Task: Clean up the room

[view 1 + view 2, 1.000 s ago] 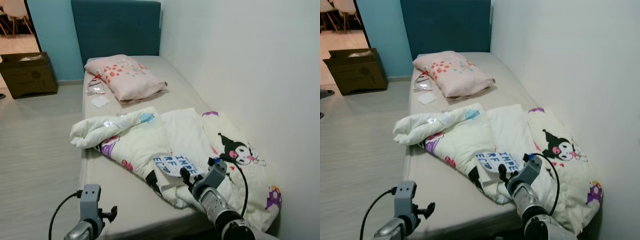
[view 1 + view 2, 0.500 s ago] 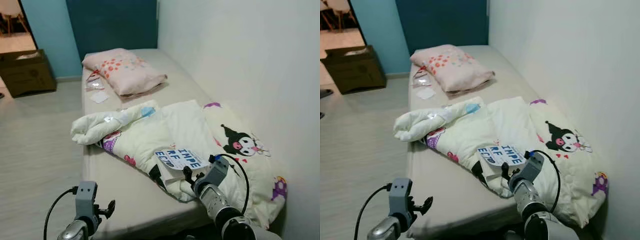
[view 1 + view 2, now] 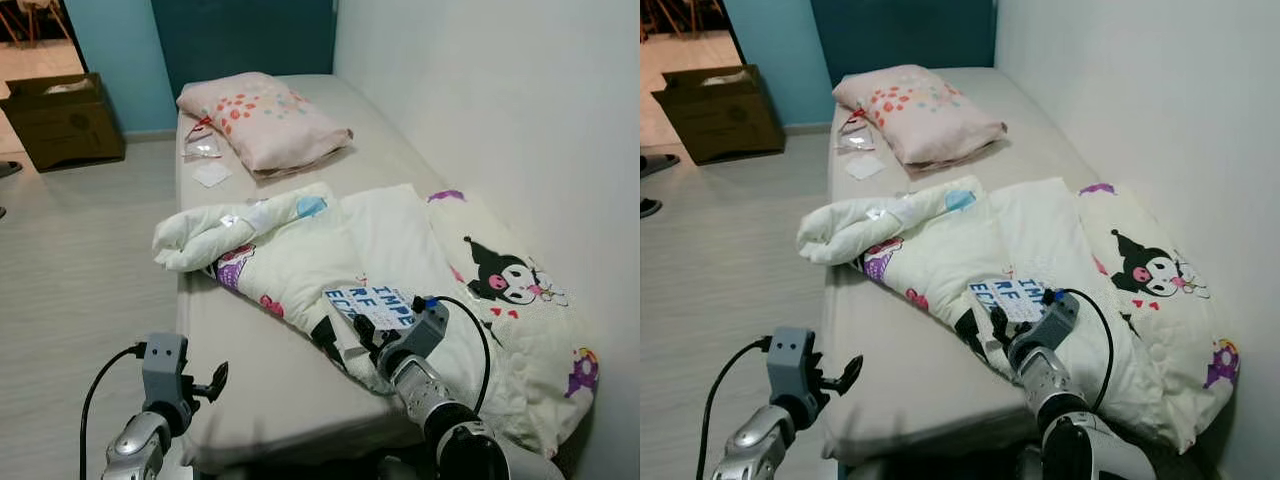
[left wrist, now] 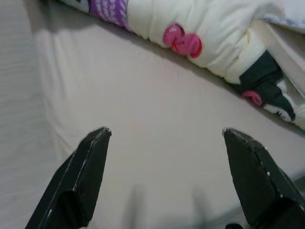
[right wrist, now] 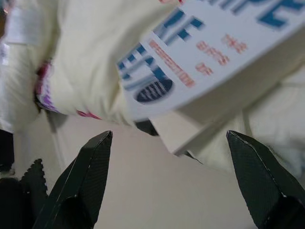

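— How is the right gripper [image 3: 365, 335] held?
— Fingers spread, stretched forward at the crumpled blanket [image 3: 400, 270] on the bed [image 3: 260, 370].
— And the left gripper [image 3: 215, 378]?
— Spread too, held over the bed's near edge; nothing is gripped.

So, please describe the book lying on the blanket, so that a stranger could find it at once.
On the bed against the white wall lies a crumpled cream blanket with cartoon prints. Near its front edge, just ahead of the right gripper, rests the book: flat, pale, with large blue letters.
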Motion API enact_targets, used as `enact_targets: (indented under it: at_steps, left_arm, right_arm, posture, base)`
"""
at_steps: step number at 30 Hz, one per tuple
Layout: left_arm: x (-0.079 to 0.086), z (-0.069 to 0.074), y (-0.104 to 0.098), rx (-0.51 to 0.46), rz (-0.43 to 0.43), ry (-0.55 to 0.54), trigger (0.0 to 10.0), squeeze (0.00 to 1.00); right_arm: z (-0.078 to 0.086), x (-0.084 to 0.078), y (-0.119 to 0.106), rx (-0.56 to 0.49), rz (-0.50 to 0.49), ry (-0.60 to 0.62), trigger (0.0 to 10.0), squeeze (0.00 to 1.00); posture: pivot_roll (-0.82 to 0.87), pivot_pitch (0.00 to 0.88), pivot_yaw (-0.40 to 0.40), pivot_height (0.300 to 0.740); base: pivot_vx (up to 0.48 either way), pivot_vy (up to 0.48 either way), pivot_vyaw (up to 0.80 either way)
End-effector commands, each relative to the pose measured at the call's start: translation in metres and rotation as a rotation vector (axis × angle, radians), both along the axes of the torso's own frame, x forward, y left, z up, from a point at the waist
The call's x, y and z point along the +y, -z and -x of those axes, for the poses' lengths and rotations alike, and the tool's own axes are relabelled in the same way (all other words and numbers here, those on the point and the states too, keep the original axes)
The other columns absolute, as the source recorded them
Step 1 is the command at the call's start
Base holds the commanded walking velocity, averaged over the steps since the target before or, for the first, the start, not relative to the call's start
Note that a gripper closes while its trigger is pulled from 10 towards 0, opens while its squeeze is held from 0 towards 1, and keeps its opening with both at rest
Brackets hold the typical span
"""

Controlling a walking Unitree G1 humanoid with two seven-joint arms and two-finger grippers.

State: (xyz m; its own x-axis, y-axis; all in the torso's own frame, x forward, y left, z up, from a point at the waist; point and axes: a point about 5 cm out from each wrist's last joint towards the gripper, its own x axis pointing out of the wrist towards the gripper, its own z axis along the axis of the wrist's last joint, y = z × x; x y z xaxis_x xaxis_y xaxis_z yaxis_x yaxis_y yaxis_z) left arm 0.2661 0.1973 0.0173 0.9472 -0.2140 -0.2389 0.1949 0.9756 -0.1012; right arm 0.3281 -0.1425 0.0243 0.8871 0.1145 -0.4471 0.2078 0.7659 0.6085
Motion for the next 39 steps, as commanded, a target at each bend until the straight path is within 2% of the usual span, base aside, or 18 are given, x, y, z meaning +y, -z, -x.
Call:
enact_targets:
  at_steps: [1,9,10,13,15,20,28,32,33,39]
  left_arm:
    - [-0.004,0.009,0.007,0.033,0.015,0.008,10.0,0.00]
    - [-0.007,0.026,0.010,0.053,0.026,0.013,10.0,0.00]
    - [-0.008,0.030,0.010,0.060,0.029,0.015,10.0,0.00]
    - [-0.010,0.033,0.008,0.062,0.033,0.015,10.0,0.00]
    - [-0.013,0.035,0.006,0.062,0.037,0.019,10.0,0.00]
    - [-0.016,0.037,0.002,0.059,0.040,0.026,10.0,0.00]
    - [-0.020,0.041,-0.004,0.059,0.045,0.044,10.0,0.00]
    - [-0.024,0.045,-0.012,0.054,0.048,0.060,10.0,0.00]
    - [-0.025,0.046,-0.016,0.049,0.048,0.065,10.0,0.00]
    - [-0.024,0.050,-0.036,0.018,0.044,0.083,10.0,0.00]
  right_arm:
    - [0.001,-0.004,0.001,-0.003,-0.013,0.025,10.0,0.00]
    - [-0.003,-0.013,-0.004,-0.020,-0.038,0.089,10.0,0.00]
    - [-0.005,-0.015,-0.007,-0.040,-0.072,0.110,10.0,0.00]
    - [-0.009,-0.015,-0.014,-0.104,-0.133,0.104,10.0,0.00]
    - [-0.012,-0.016,-0.019,-0.157,-0.208,0.105,10.0,0.00]
    - [-0.015,-0.021,-0.026,-0.212,-0.265,0.117,10.0,0.00]
    - [-0.024,-0.025,-0.038,-0.240,-0.277,0.147,10.0,0.00]
    - [-0.036,-0.021,-0.054,-0.238,-0.226,0.152,10.0,0.00]
    - [-0.042,-0.018,-0.062,-0.238,-0.207,0.147,10.0,0.00]
    - [-0.051,-0.008,-0.075,-0.212,-0.196,0.152,10.0,0.00]
  posture:
    - [0.13,0.163,-0.051,0.585]
    - [0.14,0.189,-0.046,0.570]
    - [0.14,0.196,-0.048,0.570]
    - [0.15,0.201,-0.049,0.570]
    - [0.15,0.211,-0.051,0.570]
    - [0.15,0.221,-0.050,0.570]
    - [0.16,0.248,-0.040,0.570]
    - [0.17,0.275,-0.034,0.570]
    - [0.19,0.306,-0.022,0.570]
    - [0.22,0.352,-0.009,0.570]
  base:
    - [0.000,0.000,0.00]
    - [0.000,0.000,0.00]
    - [0.000,0.000,0.00]
    - [0.000,0.000,0.00]
    - [0.000,0.000,0.00]
    - [0.000,0.000,0.00]
    - [0.000,0.000,0.00]
    - [0.000,0.000,0.00]
    - [0.000,0.000,0.00]
    - [0.000,0.000,0.00]
